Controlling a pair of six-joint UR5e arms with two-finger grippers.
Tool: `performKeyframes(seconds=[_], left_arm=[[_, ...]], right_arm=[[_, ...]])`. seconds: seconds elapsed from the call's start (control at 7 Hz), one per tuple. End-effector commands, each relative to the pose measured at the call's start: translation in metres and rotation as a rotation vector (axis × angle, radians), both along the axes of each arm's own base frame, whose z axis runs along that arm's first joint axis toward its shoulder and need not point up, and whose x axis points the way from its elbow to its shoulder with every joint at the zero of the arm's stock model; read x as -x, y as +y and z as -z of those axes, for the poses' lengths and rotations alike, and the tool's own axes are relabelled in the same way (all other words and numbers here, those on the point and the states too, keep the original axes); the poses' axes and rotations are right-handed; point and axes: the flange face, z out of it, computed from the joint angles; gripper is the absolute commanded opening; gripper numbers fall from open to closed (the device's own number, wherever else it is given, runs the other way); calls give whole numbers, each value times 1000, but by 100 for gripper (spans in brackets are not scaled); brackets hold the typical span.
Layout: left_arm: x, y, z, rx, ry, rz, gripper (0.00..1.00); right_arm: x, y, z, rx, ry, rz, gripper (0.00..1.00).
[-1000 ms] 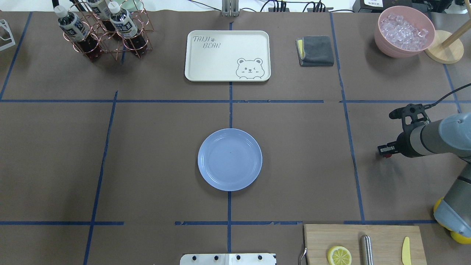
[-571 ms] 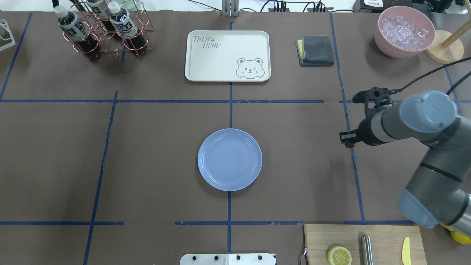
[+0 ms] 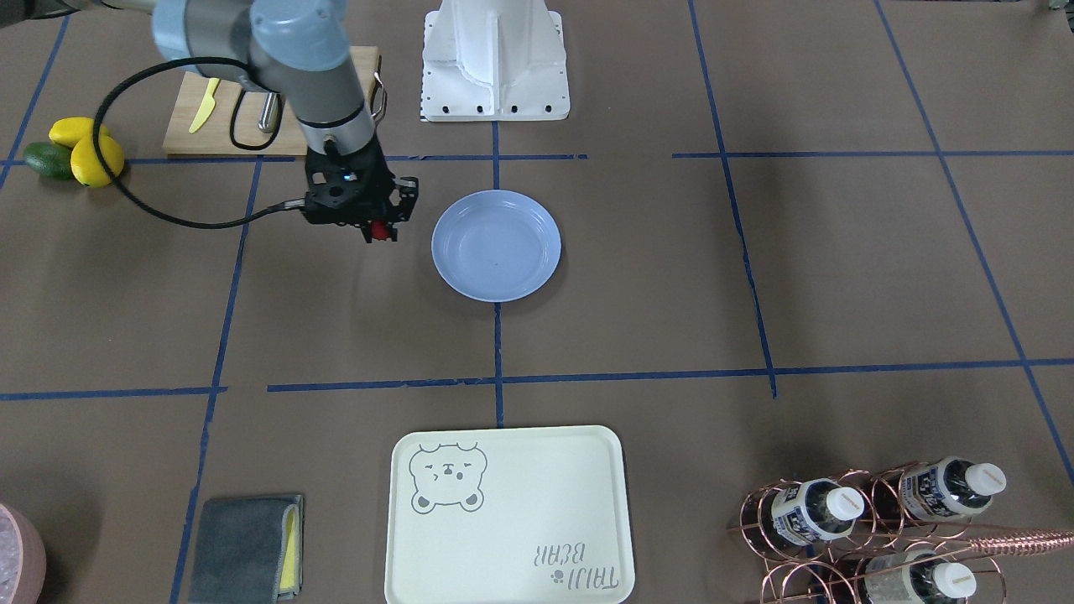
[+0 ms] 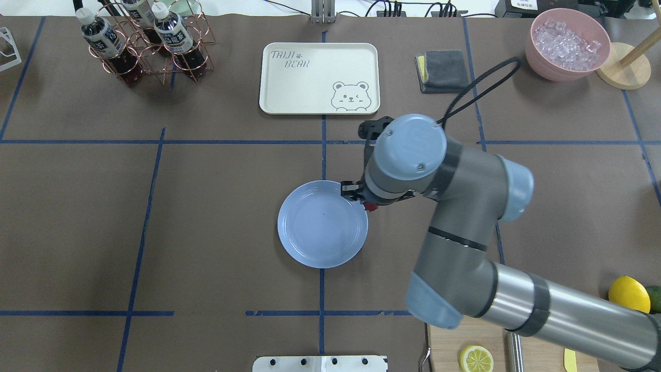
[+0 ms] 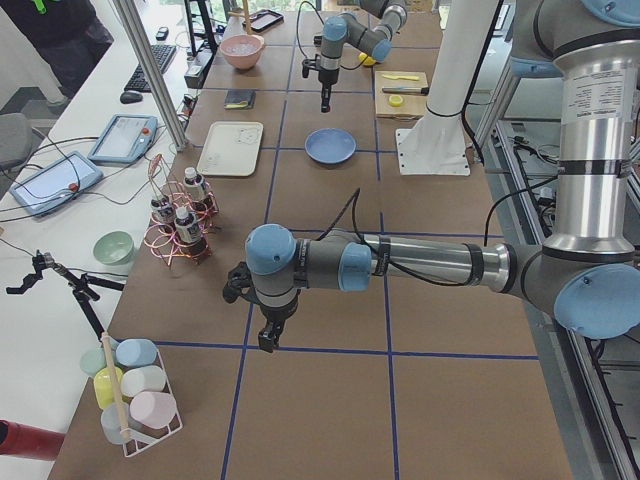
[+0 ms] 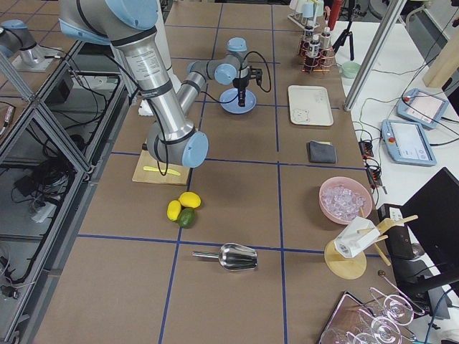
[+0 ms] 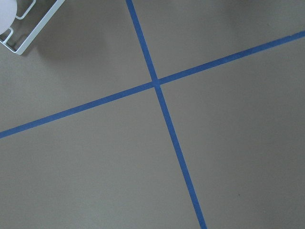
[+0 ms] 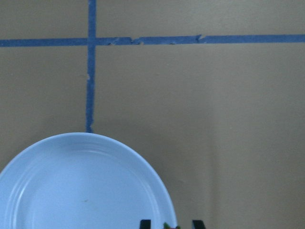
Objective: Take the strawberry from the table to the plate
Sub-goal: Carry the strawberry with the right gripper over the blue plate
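The strawberry (image 4: 370, 207) is pinched between the two dark fingers of the right tool (image 3: 378, 229), which is clamped on it and holds it up off the tabletop (image 4: 206, 206). In the overhead view only a small red sliver of the berry shows beneath the grey wrist, just beside the right edge of the plate (image 4: 310, 232). The right wrist view looks down past the black fingertips (image 8: 145, 223). The berry is barely visible between them at the lower edge, level with the plate's curved rim, so I cannot tell whether it hangs over the rim or just outside it.

The plate is round, shallow and glossy light blue, with faint concentric rings inside its raised rim. It sits on the centre tape line. The tabletop is matte brown paper crossed by blue tape, ragged in places.

The left tool (image 5: 267, 342) points down over the tabletop, well apart from the plate. I cannot tell whether it is open or closed. Its wrist view shows brown paper, a tape crossing and the corner of a white wire frame (image 7: 24, 28).

On the far side lies a cream rectangular tray (image 4: 319, 77) with rounded corners and a bear print. A folded grey cloth (image 4: 443, 71) lies to its right, with a pink bowl (image 4: 567, 44) of clear ice cubes further right. A copper wire rack (image 4: 175, 51) of bottles stands at the far left. At the near right a wooden cutting board (image 4: 446, 346) carries a lemon half (image 4: 476, 359), and a whole lemon (image 4: 628, 293) lies beyond it.
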Motion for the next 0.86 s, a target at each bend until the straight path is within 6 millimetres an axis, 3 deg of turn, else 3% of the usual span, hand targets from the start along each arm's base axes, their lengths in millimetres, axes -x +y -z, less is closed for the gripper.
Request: performKeyframes(seconds=[0.0,0.29,0.71], left_arm=[[0,-1,0,-1,1,0,100],[0,0,-1,2,2,0,100],[0,0,-2,4,2,0,100]], right_arm=[[83,20,11,17,30,-43,0],[106,27,10,16,38,-35,0],[113,26,13,17,43,-34,0]])
